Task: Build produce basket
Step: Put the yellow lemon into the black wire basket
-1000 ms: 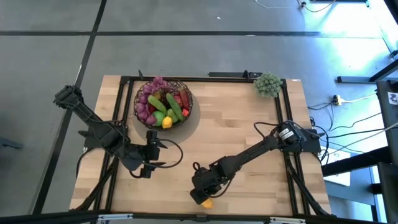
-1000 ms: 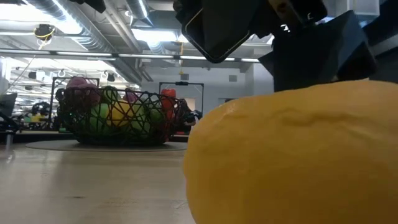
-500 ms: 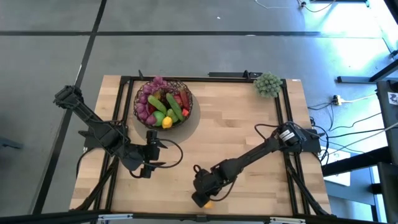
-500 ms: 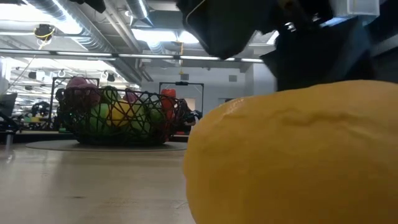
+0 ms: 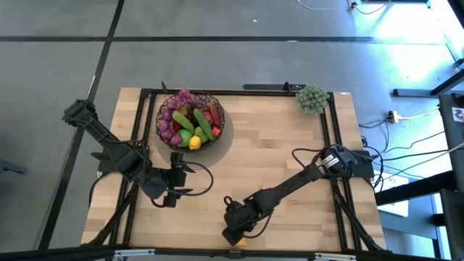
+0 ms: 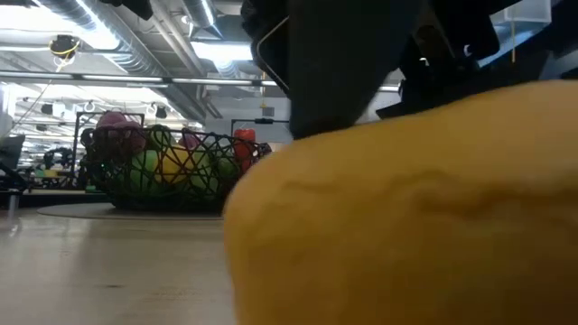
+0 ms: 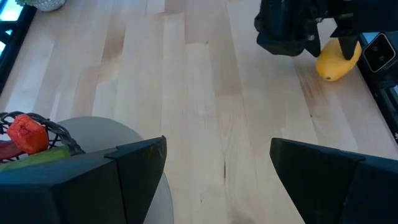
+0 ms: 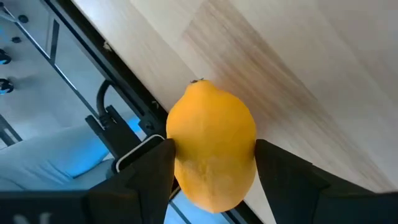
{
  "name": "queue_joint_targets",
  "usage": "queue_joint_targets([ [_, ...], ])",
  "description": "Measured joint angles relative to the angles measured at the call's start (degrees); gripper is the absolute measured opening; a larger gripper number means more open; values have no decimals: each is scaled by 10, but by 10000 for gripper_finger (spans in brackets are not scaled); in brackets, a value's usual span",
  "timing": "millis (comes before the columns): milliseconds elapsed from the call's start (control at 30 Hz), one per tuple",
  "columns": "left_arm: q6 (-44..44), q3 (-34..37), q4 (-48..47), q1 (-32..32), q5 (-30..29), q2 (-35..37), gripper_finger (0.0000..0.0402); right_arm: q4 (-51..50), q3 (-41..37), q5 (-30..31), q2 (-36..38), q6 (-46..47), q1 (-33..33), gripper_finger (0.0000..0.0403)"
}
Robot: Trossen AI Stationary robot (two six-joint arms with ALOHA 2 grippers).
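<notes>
A yellow lemon [image 8: 211, 146] lies on the wood by the table's near edge, also seen in the high view [image 5: 239, 237] and filling the low view [image 6: 406, 208]. My right gripper [image 5: 235, 228] is down over it, fingers on either side. The dark wire basket [image 5: 191, 119] stands at the far left on a round grey mat, holding purple grapes, green and red produce and a yellow fruit. My left gripper [image 5: 176, 172] is open and empty, just nearer than the basket. My right gripper has the lemon's two long sides [image 8: 177, 155] between its two fingers, about the lemon's middle. The fingers come from above, slanting toward the near edge, and lie across the lemon. The lemon's underside is at the table top; whether it is lifted, I cannot tell.
A pale-green bushy clump [image 5: 312, 98] sits at the far right corner. A black frame rail [image 8: 124, 118] runs along the near edge right beside the lemon. Bare wood lies between the basket and the lemon [image 5: 275, 152].
My right gripper has gone down and toward the table's near edge, over the lemon. In the low view the lemon has shifted and looms larger, toward the near edge.
</notes>
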State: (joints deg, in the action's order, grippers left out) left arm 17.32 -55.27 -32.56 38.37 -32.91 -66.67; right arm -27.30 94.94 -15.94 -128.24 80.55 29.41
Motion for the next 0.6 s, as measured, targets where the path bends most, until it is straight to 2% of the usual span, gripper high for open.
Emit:
queue_joint_targets([
  [333, 0, 0, -1, 0, 0, 0, 279, 0, 0, 20, -8, -1, 1, 212],
  [600, 0, 0, -1, 0, 0, 0, 279, 2, -1, 26, -7, -1, 1, 146],
])
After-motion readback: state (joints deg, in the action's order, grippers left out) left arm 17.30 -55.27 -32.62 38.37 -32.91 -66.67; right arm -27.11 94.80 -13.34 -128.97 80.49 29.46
